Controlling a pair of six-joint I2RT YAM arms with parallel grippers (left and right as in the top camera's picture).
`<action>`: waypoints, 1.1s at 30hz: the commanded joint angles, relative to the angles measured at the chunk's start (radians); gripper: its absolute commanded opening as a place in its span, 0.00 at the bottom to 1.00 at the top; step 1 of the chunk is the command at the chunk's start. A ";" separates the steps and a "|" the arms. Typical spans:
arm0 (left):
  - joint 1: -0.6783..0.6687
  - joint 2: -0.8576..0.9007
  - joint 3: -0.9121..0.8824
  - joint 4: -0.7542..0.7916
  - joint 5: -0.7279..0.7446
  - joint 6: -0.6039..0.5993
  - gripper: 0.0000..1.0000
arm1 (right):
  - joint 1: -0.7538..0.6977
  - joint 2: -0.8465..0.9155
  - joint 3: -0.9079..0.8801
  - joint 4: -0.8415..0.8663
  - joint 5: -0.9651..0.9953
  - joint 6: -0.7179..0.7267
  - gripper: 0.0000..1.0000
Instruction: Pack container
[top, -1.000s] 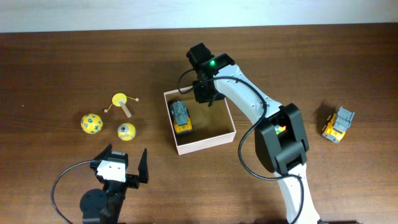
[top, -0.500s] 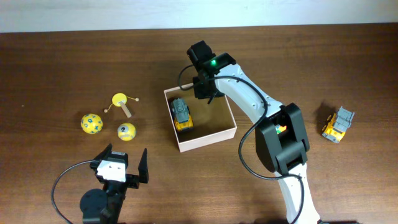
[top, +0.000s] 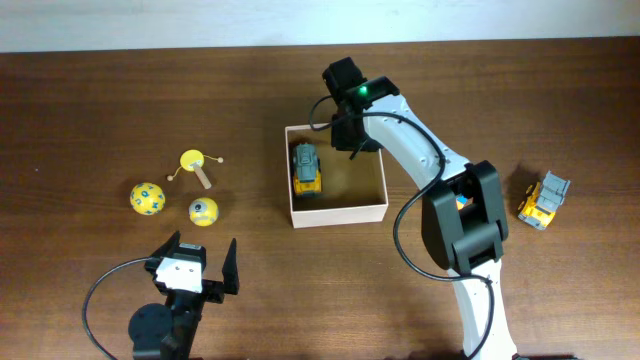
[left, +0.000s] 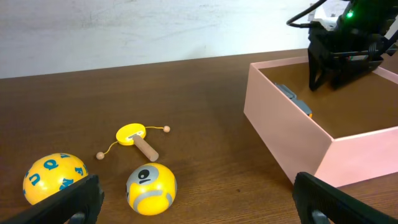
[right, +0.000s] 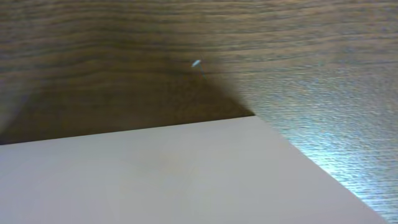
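Right gripper (top: 352, 138) reaches over the box (top: 337, 213). Its fingers seem pressed against the far wall, probably to drag the box into place. A truck (top: 307, 168) lies inside, just left of those fingers. Left gripper (left: 196, 190) waits empty, fingers spread wide, with an unpacked ball (left: 151, 186) just ahead between them.

Inside the container (top: 340, 213) the toy truck (top: 307, 168) lies along the left wall; the floor to the right of it is free. The right gripper (top: 351, 143) stands at the far wall, and its arm (top: 405, 145) passes just beside the right wall. Between the container and the small yellow ball (top: 203, 211) the table (top: 100, 100) is bare, and the near side is open.
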 joint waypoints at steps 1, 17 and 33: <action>0.006 -0.008 -0.005 0.002 0.010 0.016 0.99 | -0.006 -0.015 -0.005 -0.004 0.029 0.061 0.39; 0.006 -0.008 -0.006 0.002 0.010 0.016 0.99 | -0.006 -0.018 -0.002 -0.023 0.029 0.109 0.40; 0.006 -0.008 -0.006 0.002 0.010 0.016 0.99 | -0.004 -0.046 0.201 -0.197 0.023 0.079 0.45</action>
